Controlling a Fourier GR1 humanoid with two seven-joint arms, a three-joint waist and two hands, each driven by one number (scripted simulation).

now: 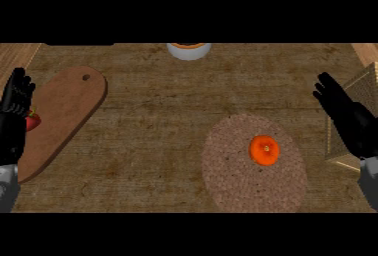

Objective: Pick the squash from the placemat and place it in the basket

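Note:
An orange squash [264,149] lies on a round woven brown placemat [244,182] at the right of the counter. A tan wicker basket [356,90] shows at the right edge, partly hidden behind my right hand. My right hand [353,125] stands open, fingers up, to the right of the placemat and apart from the squash. At the left edge my left hand [13,117] rests open, fingers up, holding nothing.
A long wooden cutting board [63,112] lies at the left, with a small red item [32,121] at its left side beside my left hand. A white bowl [189,51] with orange contents sits at the counter's far edge, centre.

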